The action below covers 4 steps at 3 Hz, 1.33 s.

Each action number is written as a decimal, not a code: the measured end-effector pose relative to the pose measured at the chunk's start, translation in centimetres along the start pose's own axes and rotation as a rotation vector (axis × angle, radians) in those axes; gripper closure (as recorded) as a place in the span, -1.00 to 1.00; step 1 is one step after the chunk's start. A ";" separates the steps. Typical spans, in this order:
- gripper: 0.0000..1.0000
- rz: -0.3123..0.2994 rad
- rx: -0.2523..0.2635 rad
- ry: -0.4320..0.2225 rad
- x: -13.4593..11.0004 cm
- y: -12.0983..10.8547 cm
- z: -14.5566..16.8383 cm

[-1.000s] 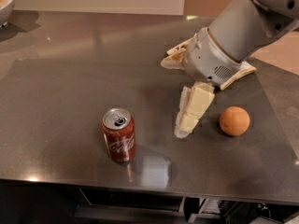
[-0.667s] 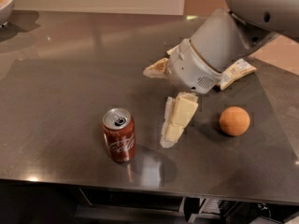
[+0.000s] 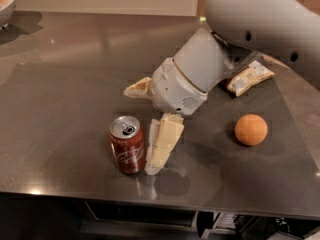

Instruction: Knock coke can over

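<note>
The coke can stands upright on the dark grey table, near its front edge. It is dark red with white script and a silver top with a pull-tab. My gripper is just right of the can and open. One cream finger points down at the table right beside the can, touching it or nearly so. The other finger sticks out to the left, behind and above the can. The grey arm comes in from the upper right.
An orange ball lies on the table to the right. A brown-and-white snack bag lies behind it, partly under the arm. A bowl with orange fruit sits at the far left corner. The table's front edge runs just below the can.
My gripper has moved left across the table from near the orange ball to right beside the can. The can has stayed upright in place.
</note>
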<state>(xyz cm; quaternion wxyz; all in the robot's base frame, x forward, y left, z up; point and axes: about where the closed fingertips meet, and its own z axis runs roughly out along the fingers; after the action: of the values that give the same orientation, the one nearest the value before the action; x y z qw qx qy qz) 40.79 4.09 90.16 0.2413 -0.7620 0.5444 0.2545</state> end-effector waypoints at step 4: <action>0.30 0.024 -0.027 -0.030 -1.4 -0.3 1.6</action>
<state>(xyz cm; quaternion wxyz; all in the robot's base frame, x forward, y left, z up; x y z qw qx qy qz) 40.43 6.23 89.87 0.2362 -0.7545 0.5465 0.2761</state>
